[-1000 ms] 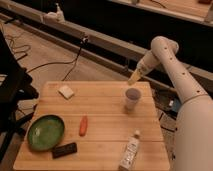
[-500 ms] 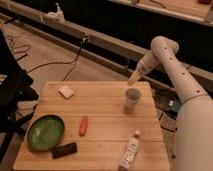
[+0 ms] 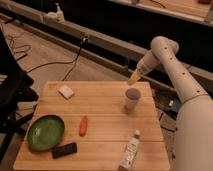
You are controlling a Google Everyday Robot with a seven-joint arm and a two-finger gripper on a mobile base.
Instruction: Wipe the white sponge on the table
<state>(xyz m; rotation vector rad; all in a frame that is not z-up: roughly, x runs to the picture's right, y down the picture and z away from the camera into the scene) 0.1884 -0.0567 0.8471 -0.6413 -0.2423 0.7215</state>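
Camera view looks down on a square wooden table (image 3: 107, 137) with plank stripes, standing on a dusty floor with dark cables (image 3: 47, 62) trailing across it. The white sponge (image 3: 66, 91) lies flat near the table's far left corner, close to the far edge, with bare wood all around it and nothing touching it. The gripper (image 3: 134, 77) hangs at the other side, over the far right edge of the table, at the end of a white arm (image 3: 172, 70) that reaches in from the right and bends downward. Its yellowish fingers stand wide apart and hold nothing. The sponge is well apart from the gripper, off to its left across most of the table's width and at about the same depth on the tabletop. Just below the gripper, on the near side of it, a white paper cup (image 3: 132, 98) stands upright on the wood, not touched by the fingers. A green plate (image 3: 46, 132) sits near the left front corner, with a small black block (image 3: 64, 149) beside its front right rim. An orange carrot-like piece (image 3: 83, 125) lies between the plate and the middle of the table. A white bottle (image 3: 130, 152) lies tilted at the front edge, right of centre. A dark chair (image 3: 12, 92) stands left of the table
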